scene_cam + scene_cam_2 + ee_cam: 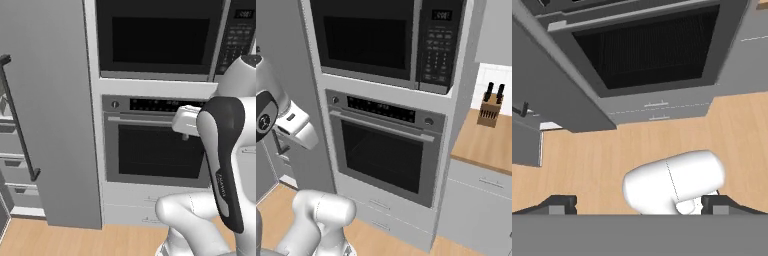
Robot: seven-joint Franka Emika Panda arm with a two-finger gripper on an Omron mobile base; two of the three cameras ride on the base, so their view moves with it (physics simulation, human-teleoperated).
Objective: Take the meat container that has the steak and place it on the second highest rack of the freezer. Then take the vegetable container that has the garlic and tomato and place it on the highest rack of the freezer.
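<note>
Neither the meat container with the steak nor the vegetable container with the tomato shows in any view. The freezer stands at the left with its grey door swung out, a dark bar handle on the closed door beside it and pale drawers visible inside. My gripper hangs in front of the wall oven, pointing down at the floor. In the hand view my gripper is open, its fingertips far apart and holding nothing. It also appears at the left of the right base view as my gripper.
The black-windowed wall oven sits under a microwave. Cabinet drawers lie below the oven above a wooden floor. A knife block stands on the wooden counter to the right.
</note>
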